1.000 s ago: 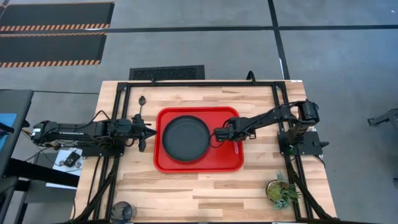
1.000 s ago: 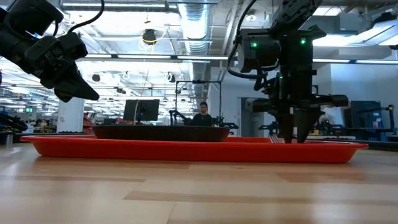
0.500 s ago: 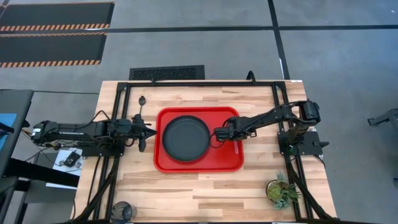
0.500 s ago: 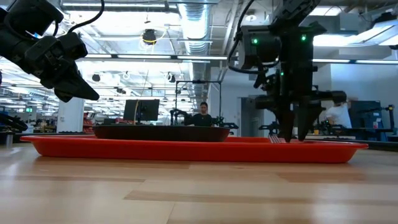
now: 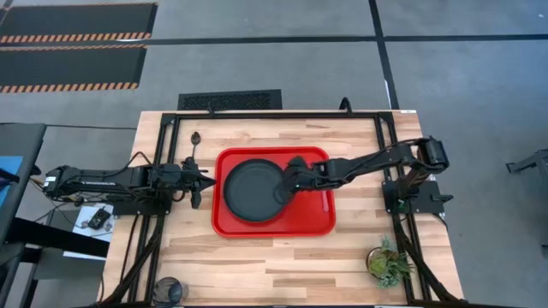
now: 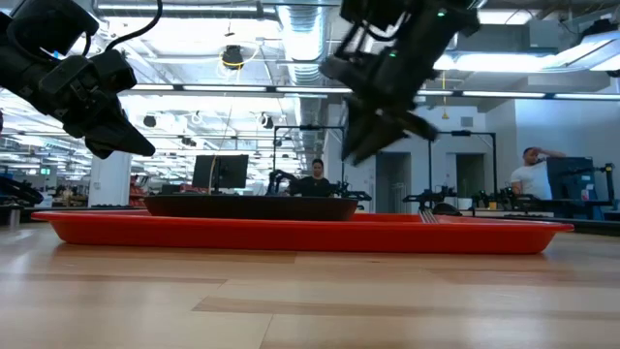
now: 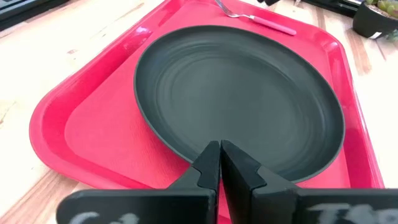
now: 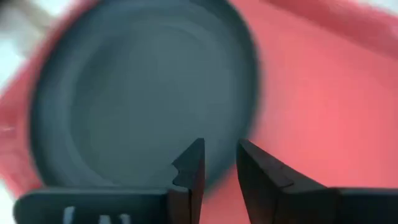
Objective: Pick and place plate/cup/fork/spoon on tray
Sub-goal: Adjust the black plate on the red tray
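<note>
The red tray (image 5: 274,227) lies mid-table with the dark plate (image 5: 253,190) on its left part. The red-handled fork (image 7: 256,18) lies on the tray's floor to the right of the plate; its tines show in the low view (image 6: 427,217). The dark spoon (image 5: 195,144) lies on the table past the tray's far left corner. The cup (image 5: 169,288) stands at the near left corner. My right gripper (image 5: 285,188) hovers over the plate's right rim, slightly open and empty (image 8: 217,165). My left gripper (image 5: 205,181) is shut and empty, left of the tray (image 7: 221,155).
A small potted plant (image 5: 385,263) stands near the table's front right corner. A black frame (image 5: 274,114) runs along the table's far edge and sides. Bare wood lies in front of the tray. People show in the room behind (image 6: 531,174).
My right gripper has risen off the tray's right part and swung toward the table's left, tipping as it went; it now hangs above the plate's right rim. The fork stays lying on the tray where the gripper was.
</note>
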Tool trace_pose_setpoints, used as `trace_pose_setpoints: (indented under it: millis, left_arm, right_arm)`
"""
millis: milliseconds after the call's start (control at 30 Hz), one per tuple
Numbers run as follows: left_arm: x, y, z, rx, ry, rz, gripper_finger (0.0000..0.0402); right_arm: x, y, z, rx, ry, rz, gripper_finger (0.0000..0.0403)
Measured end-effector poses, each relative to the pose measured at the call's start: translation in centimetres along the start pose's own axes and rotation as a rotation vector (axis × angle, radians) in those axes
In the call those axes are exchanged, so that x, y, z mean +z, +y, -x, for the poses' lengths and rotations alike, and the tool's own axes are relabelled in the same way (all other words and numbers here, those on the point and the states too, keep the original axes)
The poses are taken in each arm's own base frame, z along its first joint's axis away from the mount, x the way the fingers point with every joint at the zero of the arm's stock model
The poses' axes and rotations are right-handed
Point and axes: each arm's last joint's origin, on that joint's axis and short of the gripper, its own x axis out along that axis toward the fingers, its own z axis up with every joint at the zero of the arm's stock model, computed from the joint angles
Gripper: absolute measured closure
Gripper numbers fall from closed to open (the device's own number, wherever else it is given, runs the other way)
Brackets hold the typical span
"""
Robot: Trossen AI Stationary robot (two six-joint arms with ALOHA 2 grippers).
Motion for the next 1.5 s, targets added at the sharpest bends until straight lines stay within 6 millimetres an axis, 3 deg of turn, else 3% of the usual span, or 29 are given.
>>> trace_pose_setpoints:
  millis: [200, 333, 467, 800, 1500]
  left_arm:
    - [0.0, 0.0, 0.0, 0.0, -0.001, -0.011, 0.0402]
    - [0.1, 0.0, 0.0, -0.002, -0.007, -0.011, 0.0401]
    - [0.1, 0.0, 0.0, -0.005, -0.015, -0.01, 0.0401]
    - [0.1, 0.0, 0.0, -0.005, -0.015, -0.01, 0.0401]
    - [0.1, 0.0, 0.0, -0.005, -0.014, -0.011, 0.0401]
  right_arm:
    - [0.0, 0.5, -2.5, 0.089, 0.016, 0.151, 0.0334]
    - [-0.6, 0.4, -4.2, 0.057, 0.062, 0.203, 0.037]
    - [-0.4, 0.6, -4.5, 0.041, 0.091, 0.236, 0.0392]
    - [-0.4, -0.4, -4.6, -0.031, 0.155, 0.232, 0.0377]
    - [-0.7, -0.8, -4.5, -0.069, 0.182, 0.193, 0.0385]
